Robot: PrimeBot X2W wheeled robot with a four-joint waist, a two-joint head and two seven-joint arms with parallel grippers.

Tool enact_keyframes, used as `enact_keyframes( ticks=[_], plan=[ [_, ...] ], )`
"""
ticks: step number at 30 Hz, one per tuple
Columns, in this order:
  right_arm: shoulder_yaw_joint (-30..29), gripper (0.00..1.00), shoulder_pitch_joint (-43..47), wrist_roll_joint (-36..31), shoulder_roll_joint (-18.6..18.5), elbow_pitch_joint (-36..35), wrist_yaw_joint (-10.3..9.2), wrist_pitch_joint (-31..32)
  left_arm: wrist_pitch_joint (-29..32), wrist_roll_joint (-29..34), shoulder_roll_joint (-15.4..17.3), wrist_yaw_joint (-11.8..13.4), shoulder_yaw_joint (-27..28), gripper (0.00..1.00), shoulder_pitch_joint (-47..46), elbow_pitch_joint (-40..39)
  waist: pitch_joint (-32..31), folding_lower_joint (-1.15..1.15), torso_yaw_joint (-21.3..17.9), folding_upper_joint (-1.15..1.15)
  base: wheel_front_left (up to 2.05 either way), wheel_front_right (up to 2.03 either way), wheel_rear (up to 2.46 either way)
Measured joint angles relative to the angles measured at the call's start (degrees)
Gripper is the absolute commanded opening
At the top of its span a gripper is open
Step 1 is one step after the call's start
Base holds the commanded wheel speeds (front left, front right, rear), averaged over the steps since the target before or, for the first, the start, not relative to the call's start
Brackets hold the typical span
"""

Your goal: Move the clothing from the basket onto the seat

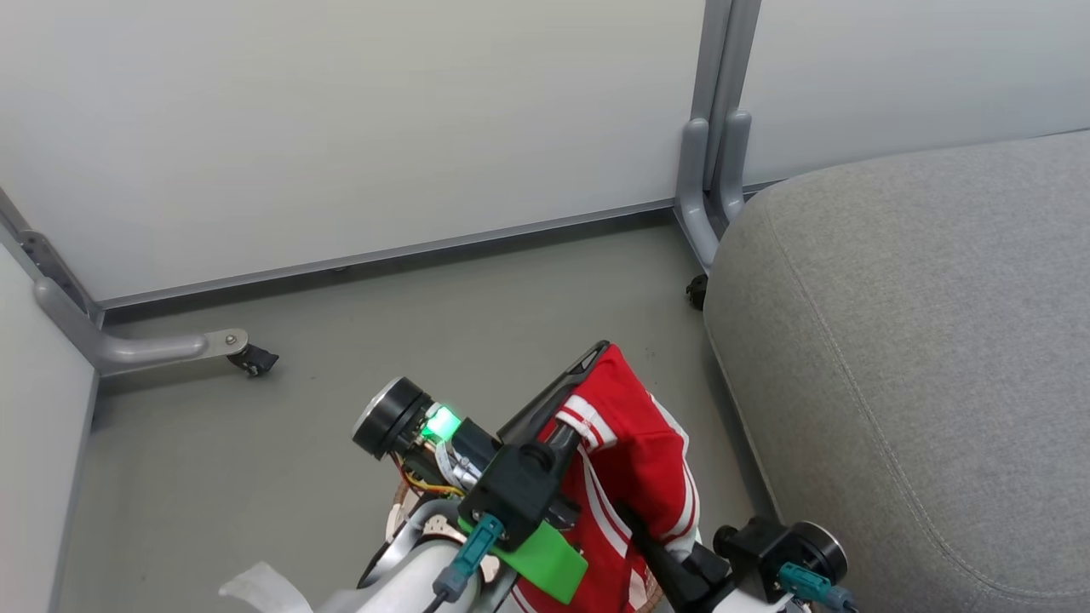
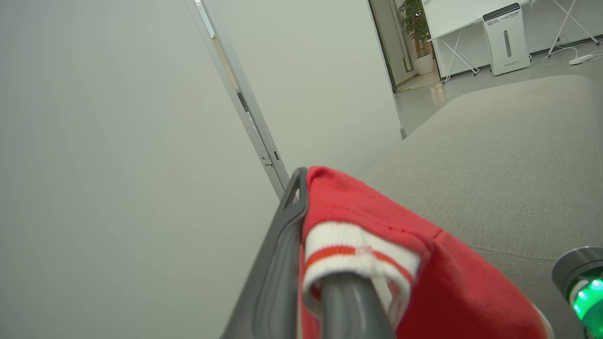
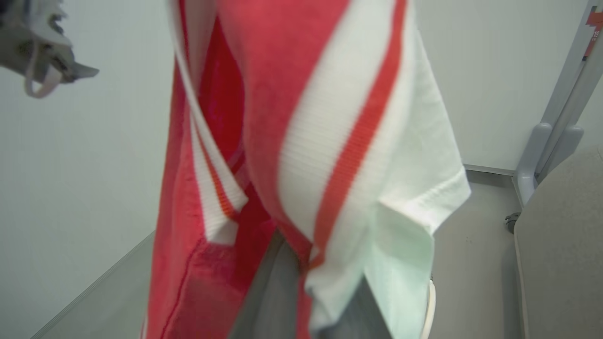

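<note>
A red garment with white stripes, the clothing [image 1: 639, 451], hangs above the floor just left of the seat [image 1: 920, 340], a big light-grey cushion. My left gripper [image 1: 596, 362] is shut on its top, and the striped cuff drapes over one finger [image 2: 282, 254]. My right gripper [image 1: 634, 528] reaches in from below and is shut on a lower fold [image 3: 301, 94], with the cloth hanging over its fingers [image 3: 268, 292]. A sliver of the basket's brown rim [image 1: 397, 502] peeks out under my left arm, and another below the garment by my right gripper; most of the rest is hidden.
White partition panels stand behind, on grey legs with castors [image 1: 252, 361] [image 1: 697, 291]. A grey upright post [image 1: 714, 128] rises by the seat's far corner. Bare grey floor [image 1: 383, 323] lies between the panels and my arms.
</note>
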Motion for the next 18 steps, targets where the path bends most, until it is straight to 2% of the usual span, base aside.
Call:
enact_keyframes(
  ticks=[11,12,13,14,18],
  plan=[
    [-0.1,0.0,0.3,2.0,-0.4,-1.6,0.0,0.0,0.2,-1.7,0.5,0.5,0.2,0.0,0.9,0.8,0.3,0.0,-0.4,0.0,0.0,0.0,0.0],
    [0.0,0.0,0.3,2.1,-0.4,-1.7,0.0,0.0,0.2,-1.8,0.5,0.6,0.2,0.12,1.0,0.9,0.3,0.0,-0.4,0.0,0.0,0.0,0.0],
    [0.0,0.0,0.3,2.2,-0.5,-1.8,0.0,0.0,0.2,-1.9,0.5,0.6,0.2,0.49,1.0,1.0,0.3,0.0,-0.4,0.0,0.0,0.0,0.0],
    [0.0,0.0,0.3,2.3,-0.5,-1.9,0.0,0.0,0.2,-2.0,0.5,0.6,0.2,1.0,1.0,1.0,0.3,0.0,-0.4,0.0,0.0,0.0,0.0],
    [-0.3,0.0,0.3,2.8,-0.5,-2.6,0.0,0.0,1.2,-2.6,0.7,0.7,0.1,1.0,1.4,1.9,0.3,0.0,-0.4,0.0,0.0,0.0,0.0]
  ],
)
